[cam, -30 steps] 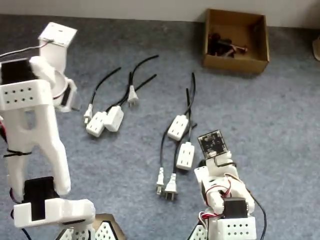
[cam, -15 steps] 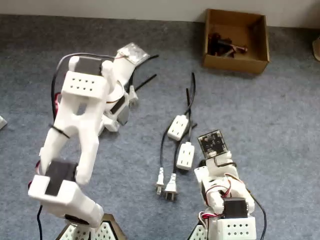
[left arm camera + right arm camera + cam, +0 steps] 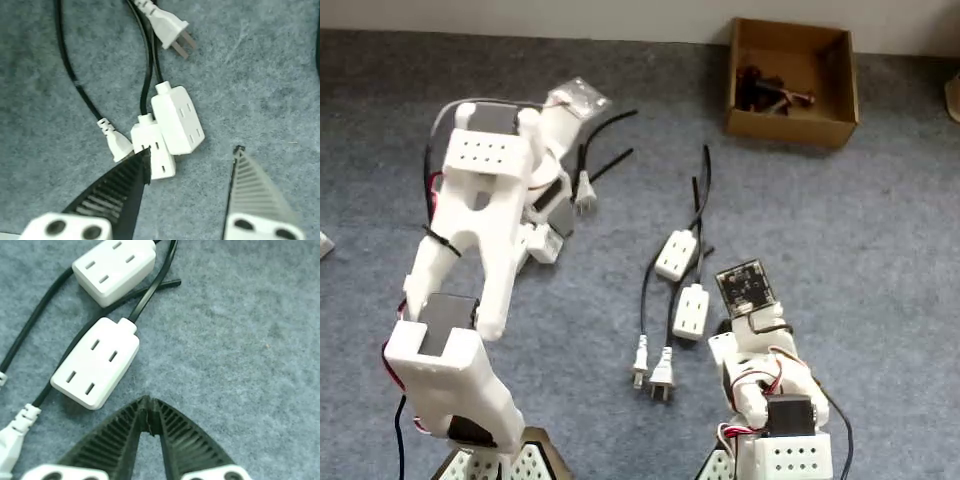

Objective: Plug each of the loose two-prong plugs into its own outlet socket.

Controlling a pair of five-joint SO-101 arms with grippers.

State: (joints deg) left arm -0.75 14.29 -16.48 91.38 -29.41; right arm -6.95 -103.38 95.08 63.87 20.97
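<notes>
High view, looking down on a grey carpeted bench (image 3: 880,260) strewn with short black cords, white outlet sockets and white two-prong plugs. The left arm (image 3: 470,230) extends from the near left edge over the left pair of sockets (image 3: 542,243) and covers most of them. A pronged plug (image 3: 584,192) lies just beyond. Near the middle lie the far middle socket (image 3: 676,254) and the near middle socket (image 3: 691,311). Two plugs lie side by side closer to the arm bases, the left middle plug (image 3: 641,357) and the right middle plug (image 3: 662,372). The right arm (image 3: 770,400) sits folded low at the near right, its wrist just beside the near middle socket. A brown cardboard box (image 3: 790,130) stands at the far right.

Left wrist view uncovers the pair that the arm hides from above. The left gripper (image 3: 192,150) is spread wide and holds nothing. Past its tips lie a larger socket (image 3: 177,120) and a smaller socket (image 3: 154,152), touching side by side with slots facing up. A small plug (image 3: 116,145) lies just beside the smaller socket. The pronged plug lies farther off, its prongs bare.

Right wrist view gives the detail the overhead picture lacks. The right gripper (image 3: 148,402) is pressed together on nothing, its tips near the near middle socket (image 3: 95,362), with the far middle socket (image 3: 114,265) beyond.
</notes>
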